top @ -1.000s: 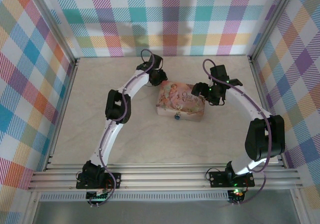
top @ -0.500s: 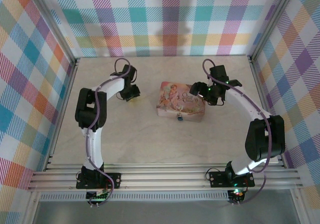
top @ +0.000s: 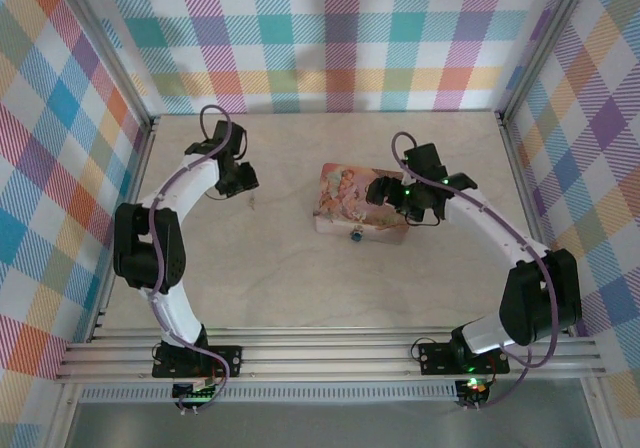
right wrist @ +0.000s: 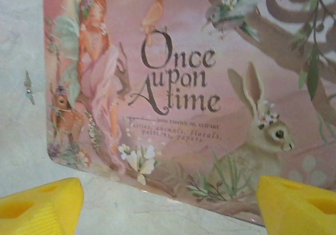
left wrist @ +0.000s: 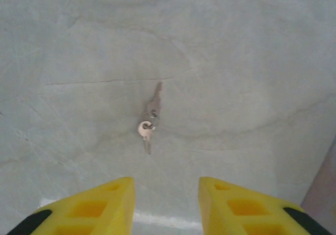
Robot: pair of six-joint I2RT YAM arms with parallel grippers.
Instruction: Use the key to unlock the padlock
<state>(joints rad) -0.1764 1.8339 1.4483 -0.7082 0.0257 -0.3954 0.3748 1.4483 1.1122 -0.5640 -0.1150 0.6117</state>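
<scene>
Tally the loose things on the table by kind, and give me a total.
Pink tin: 1
Teal padlock: 1
Keys: 2, joined on one small ring
Total: 4

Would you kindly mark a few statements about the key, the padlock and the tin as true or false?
1. The key lies flat on the table. True.
2. The left fingers grip the key. False: they stand apart and empty, with the key on the table ahead of them.
3. The padlock sits at the near side of the tin. True.
4. The right fingers are shut. False: they stand wide apart above the lid of the tin.
</scene>
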